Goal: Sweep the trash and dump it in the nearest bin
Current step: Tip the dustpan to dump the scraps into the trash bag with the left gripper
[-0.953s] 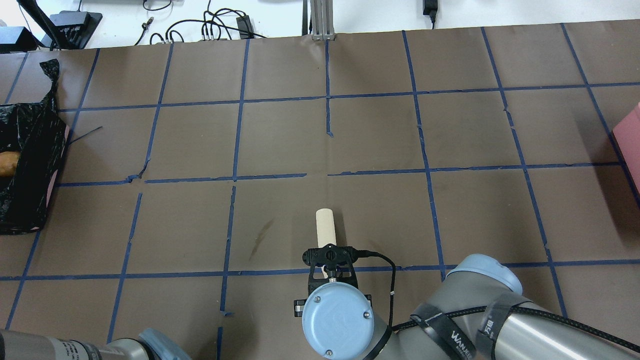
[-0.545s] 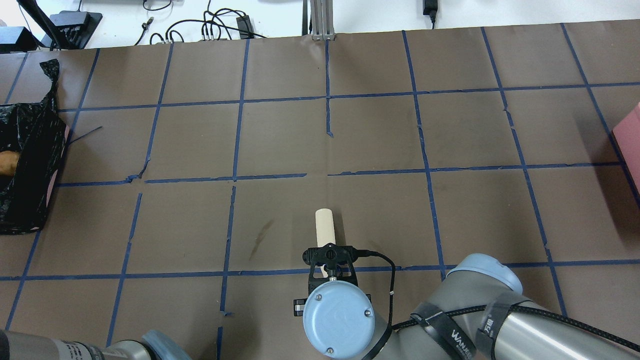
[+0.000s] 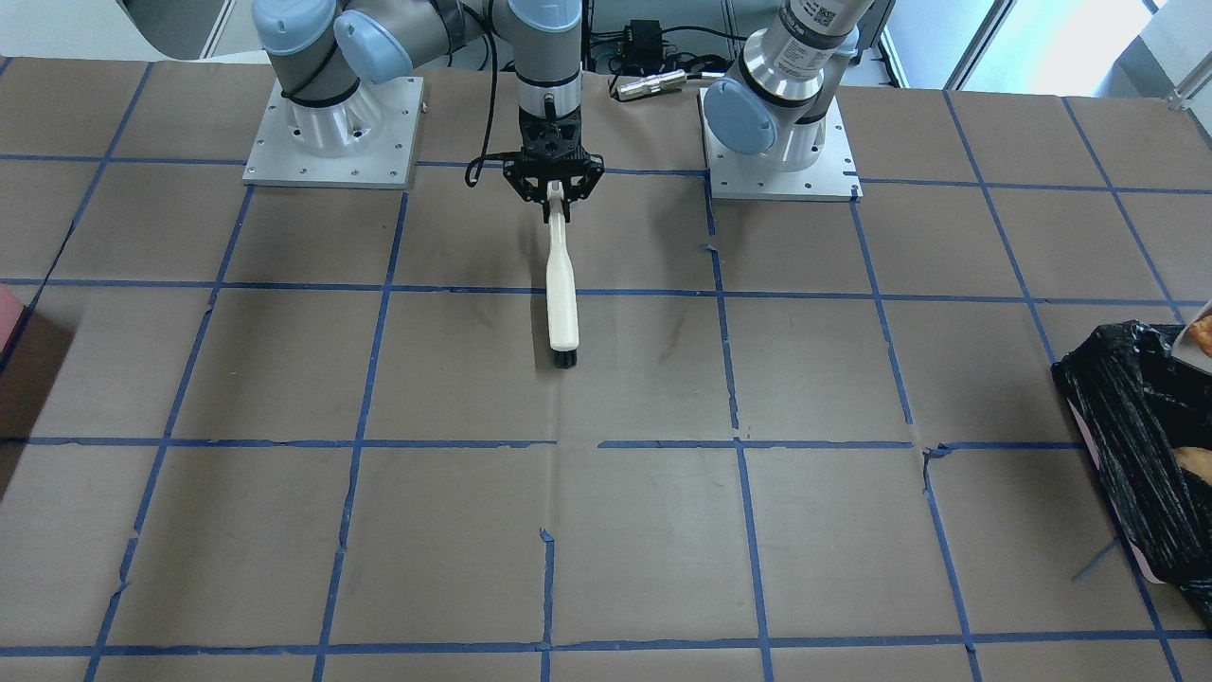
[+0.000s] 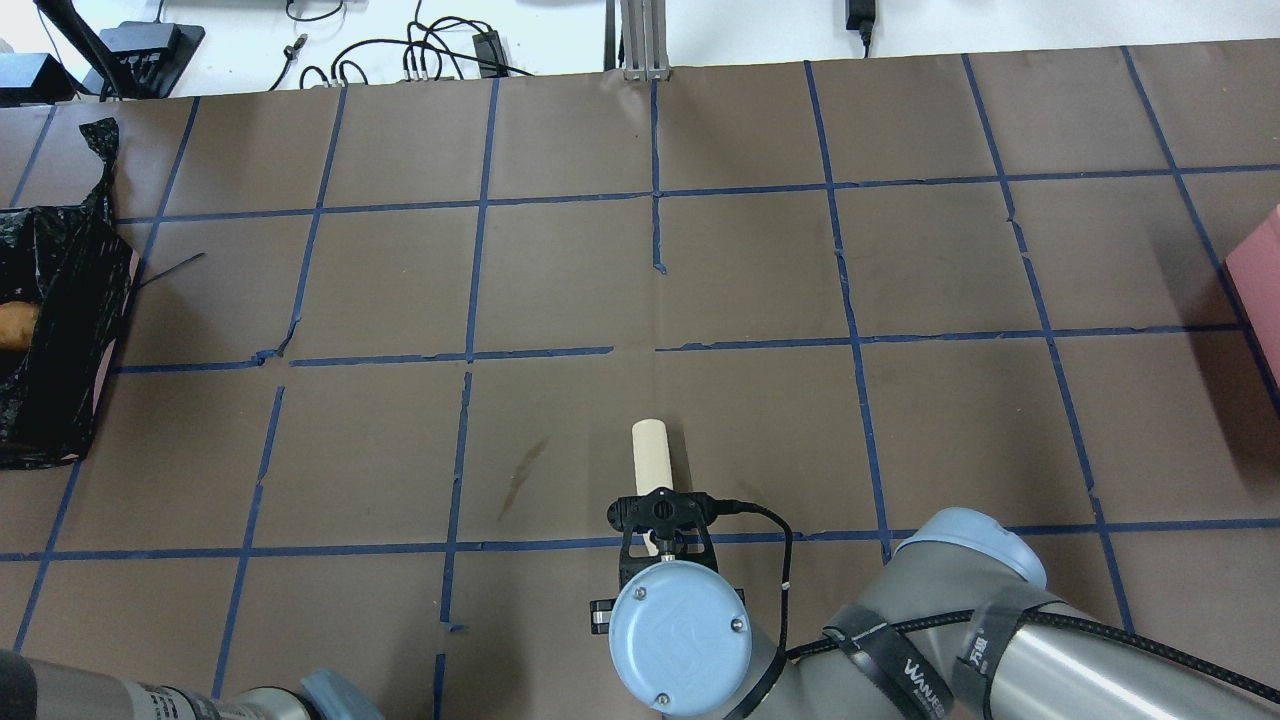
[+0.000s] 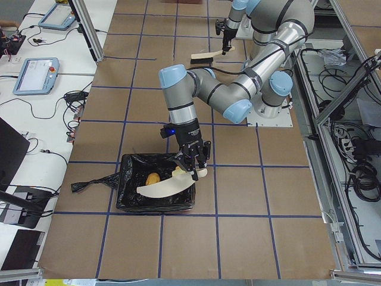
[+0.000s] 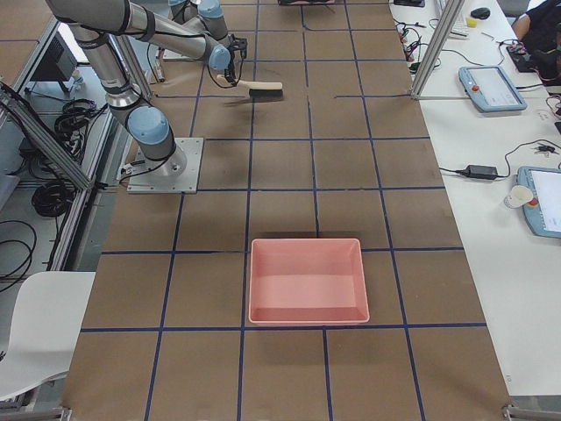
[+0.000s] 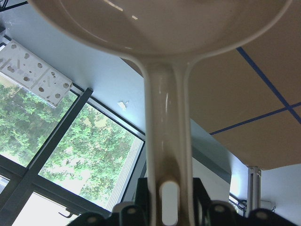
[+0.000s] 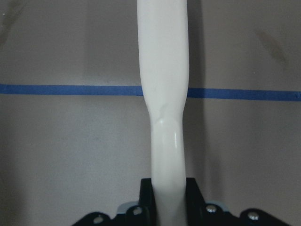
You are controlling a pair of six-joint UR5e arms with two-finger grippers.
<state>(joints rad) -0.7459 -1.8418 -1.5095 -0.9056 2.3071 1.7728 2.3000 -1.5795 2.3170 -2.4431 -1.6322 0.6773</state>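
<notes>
The tan potato-like lump [image 5: 153, 177] lies inside the black-lined bin [image 5: 125, 192], beneath the cream dustpan [image 5: 162, 189] that your left hand [image 5: 191, 163] clamps by its handle. Tip the pan steeper over the bag's middle. Your right hand [image 3: 557, 194] grips the brush [image 3: 562, 303] mid-tabletop [image 3: 852, 379], well apart.

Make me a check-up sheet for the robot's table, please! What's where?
Surface: brown paper table with blue tape grid; one dark smear.
Job's things: black-bagged bin, a tan scrap showing inside.
Clutter: empty pink tub.
Grippers: left gripper shut on dustpan over the bin; right gripper shut on brush.
Cables: black lead at the right wrist.
Surroundings: teach pendants, white chair.
</notes>
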